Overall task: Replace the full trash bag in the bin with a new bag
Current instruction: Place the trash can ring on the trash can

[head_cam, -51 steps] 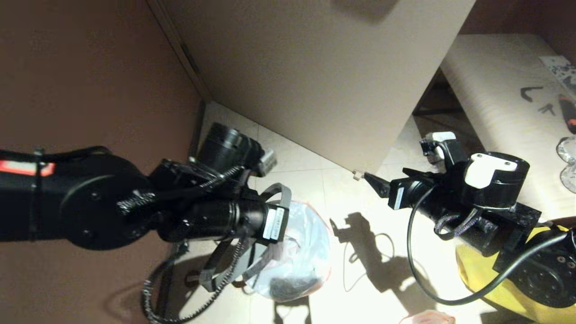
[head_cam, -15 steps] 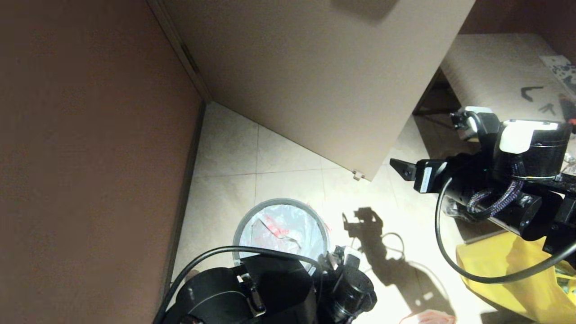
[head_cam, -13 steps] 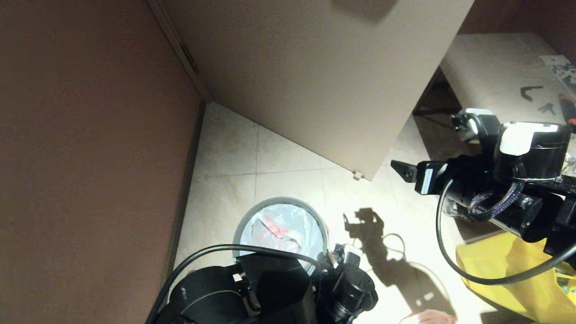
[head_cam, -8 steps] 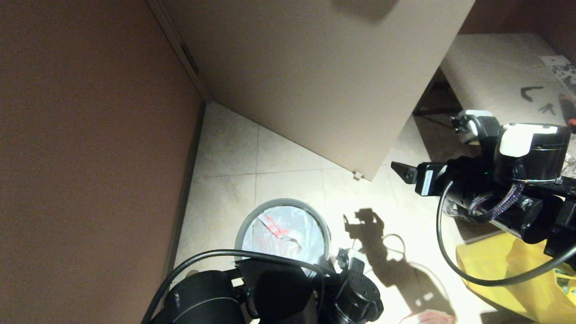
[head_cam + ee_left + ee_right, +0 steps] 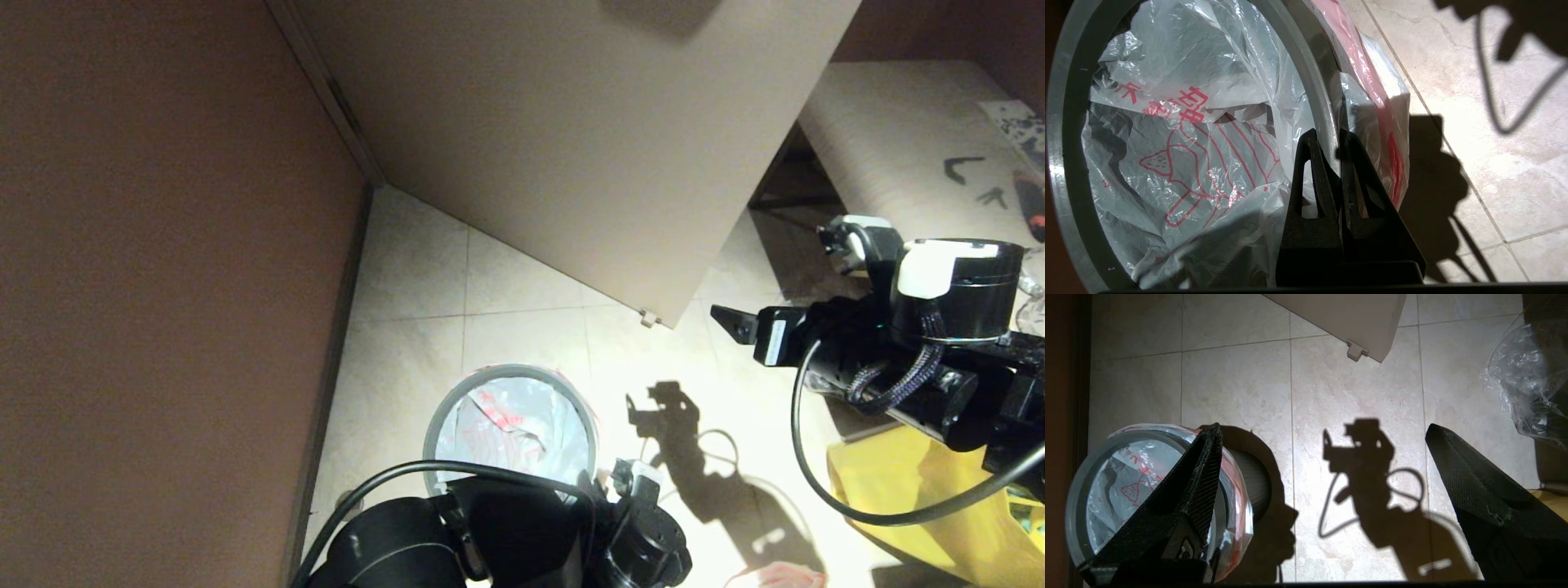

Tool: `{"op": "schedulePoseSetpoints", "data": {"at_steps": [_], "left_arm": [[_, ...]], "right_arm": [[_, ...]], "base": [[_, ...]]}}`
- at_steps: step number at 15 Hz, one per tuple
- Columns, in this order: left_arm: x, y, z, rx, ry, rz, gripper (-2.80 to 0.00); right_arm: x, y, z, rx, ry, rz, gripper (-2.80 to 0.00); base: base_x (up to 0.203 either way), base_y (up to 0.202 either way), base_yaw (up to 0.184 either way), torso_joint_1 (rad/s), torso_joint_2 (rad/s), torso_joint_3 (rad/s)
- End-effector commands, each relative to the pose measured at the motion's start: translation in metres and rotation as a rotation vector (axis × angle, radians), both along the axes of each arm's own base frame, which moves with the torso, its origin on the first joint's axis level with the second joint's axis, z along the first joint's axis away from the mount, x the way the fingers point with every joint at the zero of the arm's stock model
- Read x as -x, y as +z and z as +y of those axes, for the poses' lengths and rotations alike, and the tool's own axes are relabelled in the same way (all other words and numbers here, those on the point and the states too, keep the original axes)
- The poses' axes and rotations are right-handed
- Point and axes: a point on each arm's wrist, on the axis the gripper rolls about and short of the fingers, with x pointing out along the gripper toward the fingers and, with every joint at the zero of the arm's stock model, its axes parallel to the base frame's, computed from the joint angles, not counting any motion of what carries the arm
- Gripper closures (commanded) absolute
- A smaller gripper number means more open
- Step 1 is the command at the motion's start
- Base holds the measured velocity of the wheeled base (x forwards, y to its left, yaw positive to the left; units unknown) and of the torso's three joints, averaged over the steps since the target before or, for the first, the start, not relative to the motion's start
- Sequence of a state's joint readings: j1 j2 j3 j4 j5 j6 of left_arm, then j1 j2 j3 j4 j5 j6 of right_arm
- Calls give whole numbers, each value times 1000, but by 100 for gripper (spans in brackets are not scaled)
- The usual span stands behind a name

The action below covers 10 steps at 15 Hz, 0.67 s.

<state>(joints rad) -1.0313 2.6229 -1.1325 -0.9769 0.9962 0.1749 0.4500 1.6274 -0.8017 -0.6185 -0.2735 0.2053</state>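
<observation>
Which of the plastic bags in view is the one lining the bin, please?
The new bag, white with red print, spread inside the bin; the clear glossy bag lies on the floor apart.

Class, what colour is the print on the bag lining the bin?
Red print on the bag, clearest in the left wrist view.

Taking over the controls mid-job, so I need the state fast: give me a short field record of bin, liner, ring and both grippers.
bin: bin upright on the tile floor by the brown wall
new bag: new bag lining the inside, its pink-red edge folded out over the top
rim ring: grey rim ring being set over the bag
left gripper: left gripper shut on the rim ring at the bin's edge
right gripper: right gripper open, empty, held above the floor beside the bin
</observation>
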Motion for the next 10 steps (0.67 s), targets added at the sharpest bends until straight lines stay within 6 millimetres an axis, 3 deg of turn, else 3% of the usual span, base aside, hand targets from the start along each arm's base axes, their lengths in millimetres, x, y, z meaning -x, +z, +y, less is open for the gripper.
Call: {"op": "schedulePoseSetpoints", "data": {"at_steps": [1,6,7,10], "left_arm": [[-4,-7,2,-12,13,1,0],[-4,-12,2,-17,9,6,0],[-4,-9,1,-5,7,-1,-280],[-4,8,-1,33,5,-25,-280]], "right_arm": [[0,-3,-1,1,-1,7,-280],[-1,-4,-3,0,-7,10,-280],[-1,-3,-3,0,-7,8,-280],[2,0,-3,-2,-6,-2,-280]], "base": [[0,0,0,0,0,0],[0,0,0,0,0,0],[0,0,0,0,0,0],[0,0,0,0,0,0]]}}
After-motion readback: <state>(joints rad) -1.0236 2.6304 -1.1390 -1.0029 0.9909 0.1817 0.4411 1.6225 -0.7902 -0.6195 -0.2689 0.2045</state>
